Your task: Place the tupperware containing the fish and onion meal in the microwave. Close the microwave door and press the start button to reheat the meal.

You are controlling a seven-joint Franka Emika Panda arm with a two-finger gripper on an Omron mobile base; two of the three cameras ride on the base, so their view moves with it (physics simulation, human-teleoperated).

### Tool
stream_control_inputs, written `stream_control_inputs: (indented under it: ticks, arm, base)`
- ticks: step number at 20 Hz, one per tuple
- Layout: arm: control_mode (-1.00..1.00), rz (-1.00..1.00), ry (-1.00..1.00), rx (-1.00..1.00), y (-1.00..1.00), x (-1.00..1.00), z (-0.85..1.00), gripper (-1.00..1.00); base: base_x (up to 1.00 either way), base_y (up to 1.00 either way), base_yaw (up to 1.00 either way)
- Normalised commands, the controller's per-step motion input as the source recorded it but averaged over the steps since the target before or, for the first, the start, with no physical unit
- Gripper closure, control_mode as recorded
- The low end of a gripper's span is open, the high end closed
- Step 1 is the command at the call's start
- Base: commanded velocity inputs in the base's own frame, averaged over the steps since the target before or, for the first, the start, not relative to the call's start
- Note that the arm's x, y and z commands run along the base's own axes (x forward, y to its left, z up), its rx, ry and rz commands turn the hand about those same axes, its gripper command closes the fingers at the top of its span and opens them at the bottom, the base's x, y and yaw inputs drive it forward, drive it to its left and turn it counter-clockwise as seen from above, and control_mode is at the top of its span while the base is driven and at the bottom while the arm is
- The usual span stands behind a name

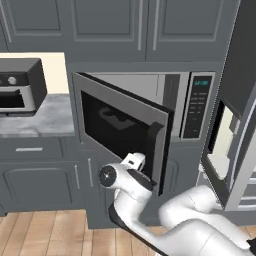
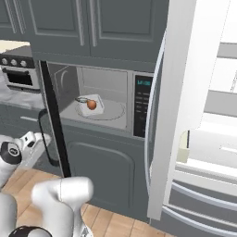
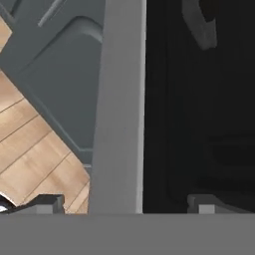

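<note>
Inside microwave [image 2: 139, 92], tupperware [image 2: 92, 105] sits; claw [image 3: 124, 204] wide, straddling door [image 1: 122, 125] edge; closing step, push shut next.

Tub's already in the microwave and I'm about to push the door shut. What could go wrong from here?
1. The open claw straddles the door edge; pushing like that may jam a finger against the frame instead of swinging it.
2. The fridge door stands open right beside the control strip, so reaching the start button may be tight.
3. The tub sits left of centre on the turntable; a hard slam might shift it.
</note>
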Motion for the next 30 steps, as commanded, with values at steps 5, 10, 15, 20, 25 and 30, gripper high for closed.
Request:
stream_control_inputs:
  ticks: [5, 10, 15, 20, 25, 30]
  arm:
    - [-1.0, 0.12, 0.03, 0.25, -0.87, 0.96, 0.54, -1.0]
    - [-1.0, 0.13, 0.02, 0.12, -0.38, 1.0, 0.5, -1.0]
    - [-1.0, 0.07, 0.01, 0.0, -0.08, 1.0, 0.28, -1.0]
    - [-1.0, 0.05, 0.0, 0.0, -0.1, 1.0, 0.26, -1.0]
    - [-1.0, 0.05, 0.0, 0.0, -0.2, 0.76, 0.09, -1.0]
    - [-1.0, 0.07, 0.0, 0.03, -0.23, 0.5, 0.01, -1.0]
  base:
    - [0.0, 0.0, 0.0]
    - [0.0, 0.0, 0.0]
    - [0.0, 0.0, 0.0]
    - [0.0, 0.0, 0.0]
    - [0.0, 0.0, 0.0]
    - [0.0, 0.0, 0.0]
